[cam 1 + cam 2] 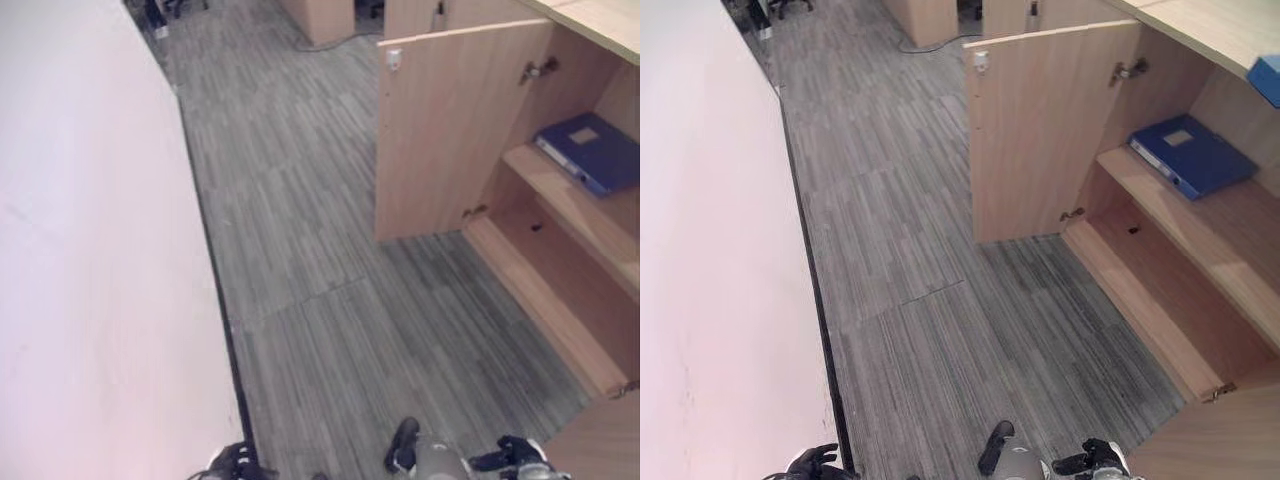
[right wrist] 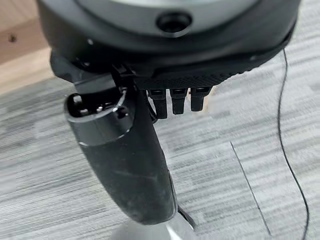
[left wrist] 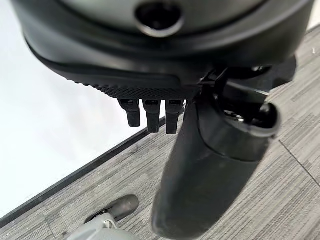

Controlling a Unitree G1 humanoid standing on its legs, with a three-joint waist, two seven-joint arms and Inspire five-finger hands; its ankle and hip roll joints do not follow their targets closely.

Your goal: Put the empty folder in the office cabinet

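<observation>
A blue folder point(image 1: 590, 150) lies flat on the upper shelf point(image 1: 560, 195) of the open wooden office cabinet at the right. Neither hand touches it. My left hand point(image 3: 210, 170) hangs low by the white wall, its fingers point(image 3: 150, 114) straight and holding nothing. It also shows as my left hand point(image 1: 235, 463) at the bottom edge of the left eye view. My right hand point(image 2: 125, 165) hangs over the carpet in front of the cabinet, fingers point(image 2: 177, 100) straight and empty. My right hand point(image 1: 1095, 460) is well below and short of the shelf.
The cabinet door point(image 1: 450, 130) stands open toward the carpet, with a bare lower shelf point(image 1: 1160, 290) beneath the folder. A white wall point(image 1: 90, 250) runs along the left. Another blue item point(image 1: 1265, 78) rests on the cabinet top. Grey carpet point(image 1: 300, 250) lies between.
</observation>
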